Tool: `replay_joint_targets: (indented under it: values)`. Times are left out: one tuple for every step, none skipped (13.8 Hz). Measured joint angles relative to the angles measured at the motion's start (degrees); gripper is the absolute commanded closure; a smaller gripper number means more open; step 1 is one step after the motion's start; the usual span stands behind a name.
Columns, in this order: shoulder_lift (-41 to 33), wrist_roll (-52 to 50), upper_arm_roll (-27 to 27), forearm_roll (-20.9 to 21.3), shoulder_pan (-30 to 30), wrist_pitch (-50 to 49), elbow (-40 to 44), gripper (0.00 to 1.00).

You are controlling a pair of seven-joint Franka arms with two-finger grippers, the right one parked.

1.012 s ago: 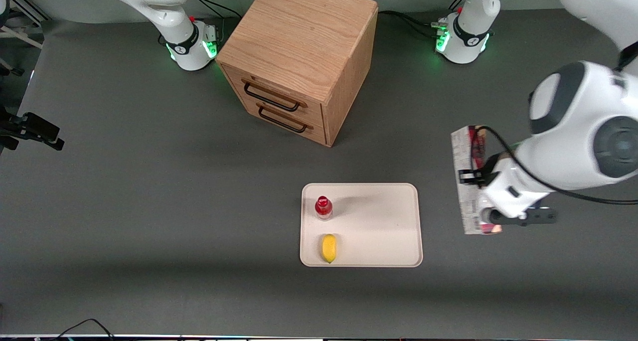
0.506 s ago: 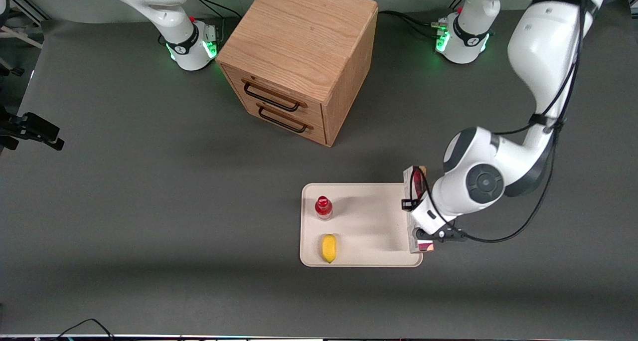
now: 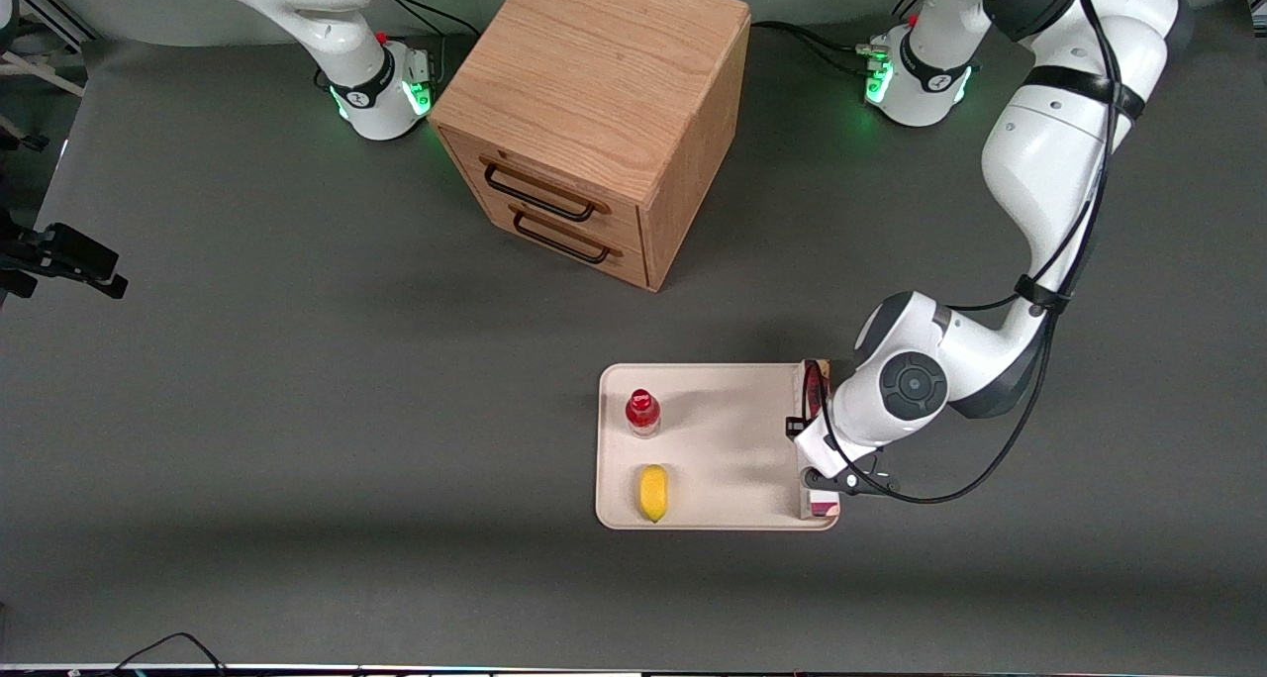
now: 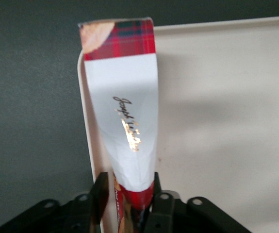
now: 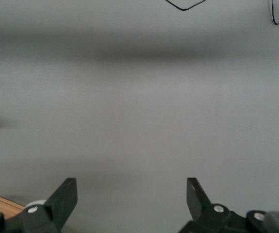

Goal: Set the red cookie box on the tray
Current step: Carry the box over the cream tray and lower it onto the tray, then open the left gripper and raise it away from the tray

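The red cookie box (image 3: 814, 388) lies lengthwise on the cream-white tray (image 3: 732, 430), along the tray's rim toward the working arm's end. In the left wrist view its plaid face with the white patch (image 4: 129, 111) runs along the tray's edge (image 4: 226, 121). My left gripper (image 3: 820, 477) is over the middle of the box. In the wrist view the gripper (image 4: 128, 199) has its jaws on either side of the box, opening to let it go, with a thin gap at one finger.
A small red-capped bottle (image 3: 642, 412) and a yellow lemon (image 3: 653, 493) sit on the tray's part toward the parked arm. A wooden two-drawer cabinet (image 3: 594, 113) stands farther from the front camera. Dark grey table all round.
My left gripper carried the box from above the table at the working arm's end over to the tray, then lowered it onto the tray's edge.
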Motion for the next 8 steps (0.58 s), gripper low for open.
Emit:
replay_joint_targets:
  values:
    - [-0.17, 0.0, -0.06, 0.03, 0.06, -0.4, 0.35, 0.0]
    - [-0.56, 0.0, -0.18, 0.03, 0.2, -1.73, 0.83, 0.0]
    - [-1.46, -0.01, -0.34, -0.01, 0.41, -4.94, 1.67, 0.0]
    - [-3.04, -0.06, -0.54, -0.8, 0.74, -9.47, 2.89, 0.0]
    - [-5.26, -0.06, -0.69, -2.89, 1.23, -14.07, 4.28, 0.0]
    - [-8.13, 0.35, -0.7, -5.56, 1.99, -18.65, 5.63, 0.0]
    - [-11.14, 1.78, -0.68, -7.72, 2.95, -23.38, 6.6, 0.0]
    - [-14.61, 4.29, -0.51, -9.22, 4.04, -29.09, 7.23, 0.0]
